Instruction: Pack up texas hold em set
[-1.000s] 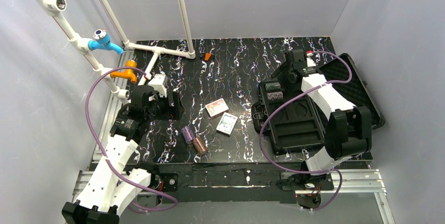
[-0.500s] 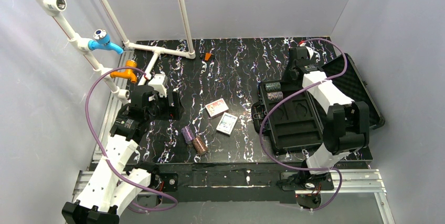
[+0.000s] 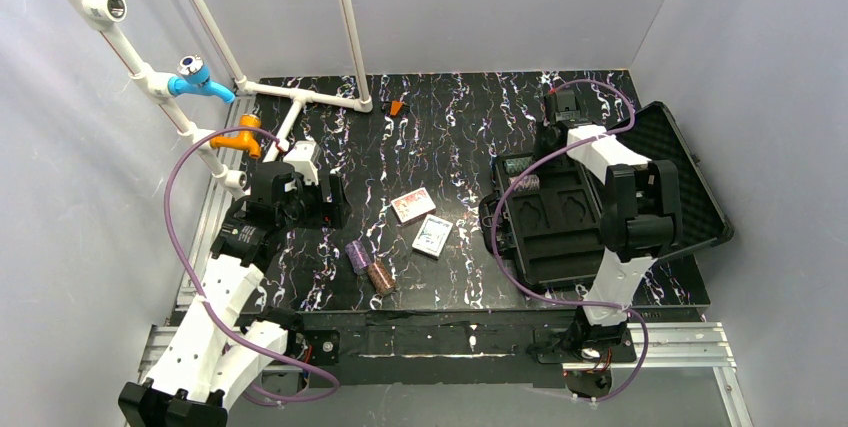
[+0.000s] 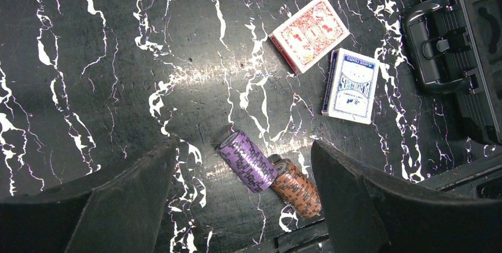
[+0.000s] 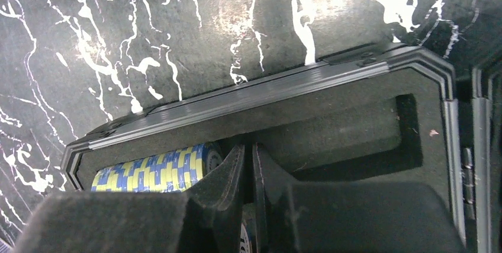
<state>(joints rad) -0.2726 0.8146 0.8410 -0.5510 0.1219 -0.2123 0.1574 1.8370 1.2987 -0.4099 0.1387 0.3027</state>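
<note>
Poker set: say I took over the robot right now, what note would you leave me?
Left gripper open, hovering over the table. Right gripper shut, empty, over the case.
Done: blue-yellow chip stack slotted in the case.
Loose on the table: red deck, blue deck, purple stack, brown stack.
To do: pack those four, close the lid.

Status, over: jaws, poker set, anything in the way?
Left jaws open, empty. Right jaws shut, empty, at case far end. Purple stack, brown stack, red deck, blue-white deck loose on table. No obstruction seen.
</note>
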